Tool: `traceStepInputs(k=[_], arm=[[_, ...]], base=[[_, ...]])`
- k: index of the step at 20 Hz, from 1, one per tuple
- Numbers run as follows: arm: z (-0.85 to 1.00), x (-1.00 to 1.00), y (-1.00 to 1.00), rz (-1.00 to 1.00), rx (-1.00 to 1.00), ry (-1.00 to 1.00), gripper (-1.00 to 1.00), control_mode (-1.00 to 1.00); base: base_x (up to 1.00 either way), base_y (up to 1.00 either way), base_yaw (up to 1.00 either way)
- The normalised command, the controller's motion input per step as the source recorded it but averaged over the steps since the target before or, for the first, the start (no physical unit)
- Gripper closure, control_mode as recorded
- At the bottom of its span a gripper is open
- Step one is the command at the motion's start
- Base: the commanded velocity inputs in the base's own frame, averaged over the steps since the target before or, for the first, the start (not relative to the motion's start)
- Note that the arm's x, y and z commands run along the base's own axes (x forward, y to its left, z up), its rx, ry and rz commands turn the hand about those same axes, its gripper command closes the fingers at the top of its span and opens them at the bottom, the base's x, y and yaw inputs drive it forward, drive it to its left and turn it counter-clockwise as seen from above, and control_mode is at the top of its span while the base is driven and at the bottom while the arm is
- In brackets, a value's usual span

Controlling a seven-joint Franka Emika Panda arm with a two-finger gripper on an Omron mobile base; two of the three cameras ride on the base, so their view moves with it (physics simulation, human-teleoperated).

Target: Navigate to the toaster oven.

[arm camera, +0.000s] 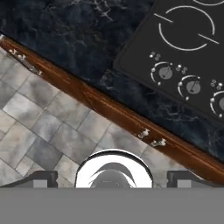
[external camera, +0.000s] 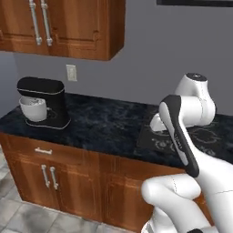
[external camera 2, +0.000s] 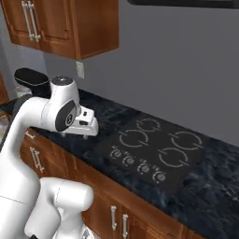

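Hand view looks down on black cooktop (arm camera: pixel 183 48) and dark counter (arm camera: pixel 65 39); gripper (arm camera: pixel 113 178) seemingly spread, holding nothing.

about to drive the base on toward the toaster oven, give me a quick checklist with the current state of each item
1. Toaster oven in sight: not ok; what's ahead is a stand mixer and cooktop.
2. Arm folded clear of the countertop edge: cannot tell.
3. Gripper carrying nothing: ok, only floor and the robot's own base between its tips.
4. Jaws open or shut: open.
5. Tiled floor along the cabinets: ok, bare where visible.
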Motion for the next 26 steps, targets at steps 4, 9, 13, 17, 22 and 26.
traceStepInputs(k=[4, 9, 13, 17, 22, 26], arm=[[0.0, 0.0, 0.0, 0.0, 0.0, 0.0, -1.0, 1.0], [0.0, 0.0, 0.0, 0.0, 0.0, 0.0, -1.0, 1.0], [0.0, 0.0, 0.0, 0.0, 0.0, 0.0, -1.0, 1.0], [0.0, 0.0, 0.0, 0.0, 0.0, 0.0, -1.0, 1.0], [0.0, 0.0, 0.0, 0.0, 0.0, 0.0, -1.0, 1.0], [0.0, 0.0, 0.0, 0.0, 0.0, 0.0, -1.0, 1.0]], base=[[0.0, 0.26, 0.72], [0.0, 0.27, 0.81], [0.07, 0.38, 0.81], [0.38, 0.38, 0.74], [0.95, 0.28, 0.58], [1.0, 0.27, 0.47]])
